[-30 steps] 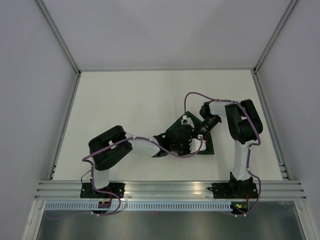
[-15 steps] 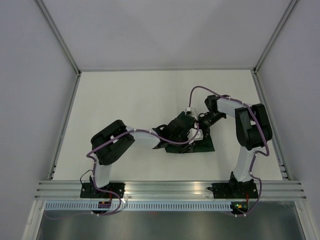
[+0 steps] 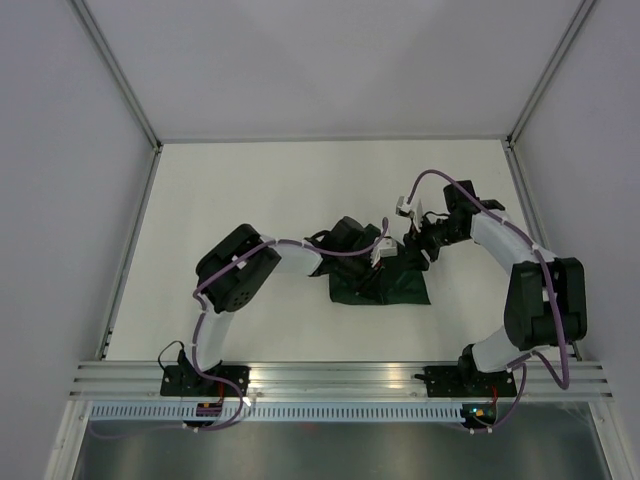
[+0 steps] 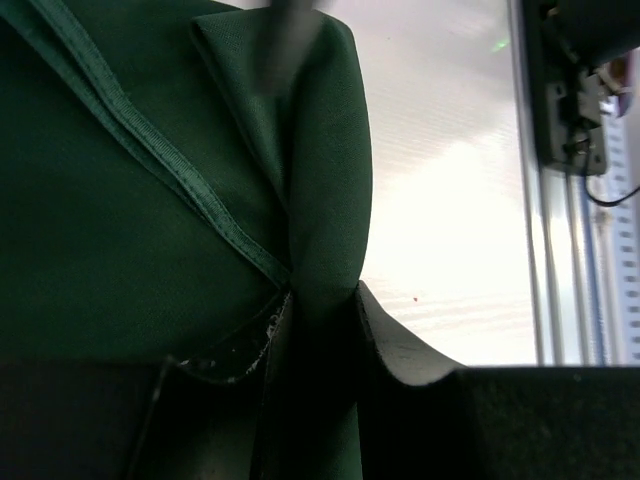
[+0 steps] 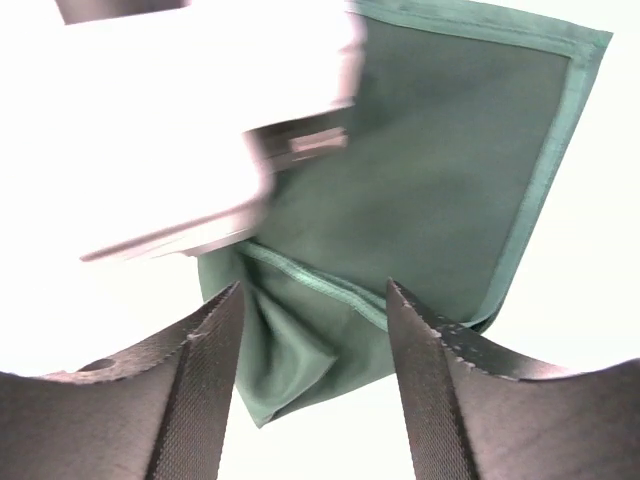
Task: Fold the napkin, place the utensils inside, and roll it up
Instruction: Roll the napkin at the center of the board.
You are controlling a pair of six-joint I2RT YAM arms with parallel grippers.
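The dark green napkin (image 3: 400, 288) lies rumpled and partly folded on the white table, right of centre. My left gripper (image 3: 388, 258) is over its near edge. In the left wrist view it (image 4: 320, 295) is shut on a raised fold of the napkin (image 4: 120, 250). My right gripper (image 3: 418, 247) hovers at the napkin's far right corner. In the right wrist view it (image 5: 315, 300) is open and empty above a folded corner of the napkin (image 5: 440, 180). The fork does not show clearly. A blurred grey streak (image 4: 288, 40) in the left wrist view cannot be identified.
The left arm's white wrist (image 5: 180, 100) fills the upper left of the right wrist view, close to my right gripper. White walls enclose the table on three sides. An aluminium rail (image 3: 340, 378) runs along the near edge and also shows in the left wrist view (image 4: 560, 100).
The left gripper has stayed in place with the napkin fold in it. The right arm has swung out to the right, its gripper moving from over the napkin to its far right corner.
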